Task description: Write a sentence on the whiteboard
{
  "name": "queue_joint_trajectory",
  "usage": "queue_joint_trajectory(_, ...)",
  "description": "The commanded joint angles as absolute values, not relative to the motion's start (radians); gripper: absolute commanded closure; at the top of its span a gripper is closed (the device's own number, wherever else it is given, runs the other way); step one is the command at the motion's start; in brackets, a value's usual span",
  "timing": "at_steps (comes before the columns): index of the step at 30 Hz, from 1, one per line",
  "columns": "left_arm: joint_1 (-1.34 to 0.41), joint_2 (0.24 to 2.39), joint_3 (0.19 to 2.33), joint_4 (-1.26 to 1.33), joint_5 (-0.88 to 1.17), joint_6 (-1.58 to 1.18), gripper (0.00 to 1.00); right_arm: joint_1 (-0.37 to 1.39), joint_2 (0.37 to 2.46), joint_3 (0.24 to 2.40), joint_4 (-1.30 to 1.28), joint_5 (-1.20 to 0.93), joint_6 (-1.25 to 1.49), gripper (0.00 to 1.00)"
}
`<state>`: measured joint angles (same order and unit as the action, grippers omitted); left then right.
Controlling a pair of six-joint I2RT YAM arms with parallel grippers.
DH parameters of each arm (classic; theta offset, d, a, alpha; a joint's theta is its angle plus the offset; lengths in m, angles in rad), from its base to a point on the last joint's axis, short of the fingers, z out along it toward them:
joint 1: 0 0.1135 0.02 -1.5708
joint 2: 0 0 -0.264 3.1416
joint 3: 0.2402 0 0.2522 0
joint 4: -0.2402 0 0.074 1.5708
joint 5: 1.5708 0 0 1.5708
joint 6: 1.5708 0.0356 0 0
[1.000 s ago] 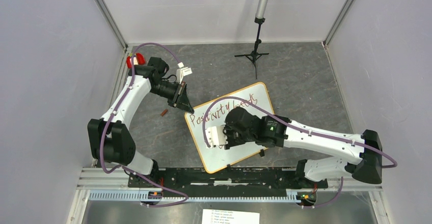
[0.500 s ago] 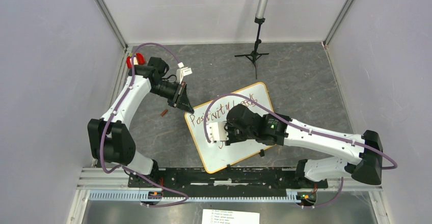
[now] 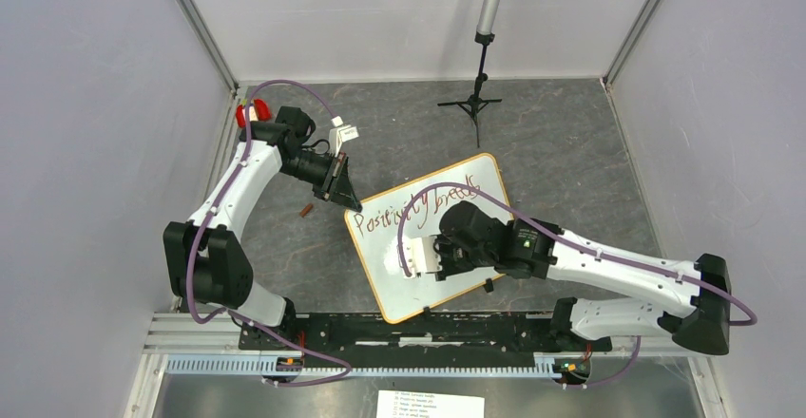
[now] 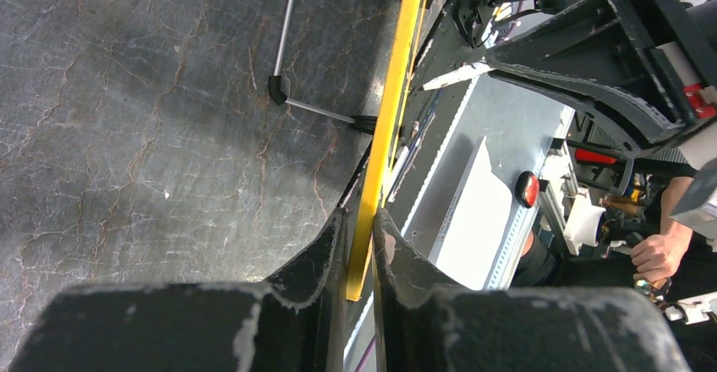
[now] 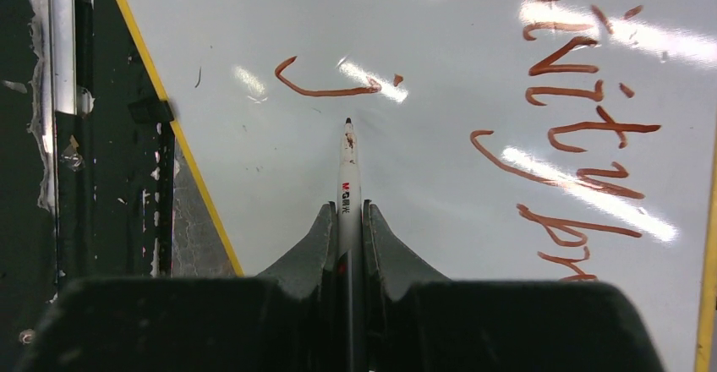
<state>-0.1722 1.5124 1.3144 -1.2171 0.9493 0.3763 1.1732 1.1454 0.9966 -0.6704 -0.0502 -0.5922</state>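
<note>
The whiteboard point(image 3: 404, 296) lies tilted on the dark table, white with a thin yellow rim. The sentence point(image 3: 423, 203) runs along its far edge in brownish-red marker and reads "Positivity breeds". In the right wrist view part of these words point(image 5: 583, 118) is at the right and a lone "j" point(image 5: 325, 87) starts a second line. My right gripper point(image 5: 347, 213) is shut on a white marker point(image 5: 347, 177), whose tip is just short of the "j". It is over the board's near half point(image 3: 418, 258). My left gripper point(image 4: 359, 224) is shut on the board's yellow rim point(image 4: 393, 93), at its far left corner point(image 3: 350, 201).
A black tripod stand point(image 3: 475, 104) is at the back. A red object point(image 3: 257, 111) sits at the far left, and a small brown piece point(image 3: 306, 211) lies left of the board. A black clip point(image 3: 489, 285) is on the board's near edge. A printed paper sheet point(image 3: 430, 405) lies beyond the black rail point(image 3: 314, 328).
My right gripper with the marker has shifted right and slightly nearer across the board, and a "j" now shows on the second line. The left arm has not moved.
</note>
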Motion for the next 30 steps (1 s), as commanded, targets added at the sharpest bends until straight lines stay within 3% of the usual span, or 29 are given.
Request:
queue_joint_trajectory(1,-0.176,1.524,1.323,-1.2,0.92,0.348,0.81,1.169,1.146,0.98,-0.651,-0.031,-0.592,1.0)
queue_joint_trajectory(15,-0.176,1.521,1.319,-1.2,0.924,0.35,0.81,1.163,1.183,1.005,-0.604,0.061,-0.55,1.0)
queue_joint_trajectory(30,-0.176,1.524,1.316,-1.2,0.922,0.353,0.81,1.164,1.195,0.969,-0.639,-0.039,-0.578,1.0)
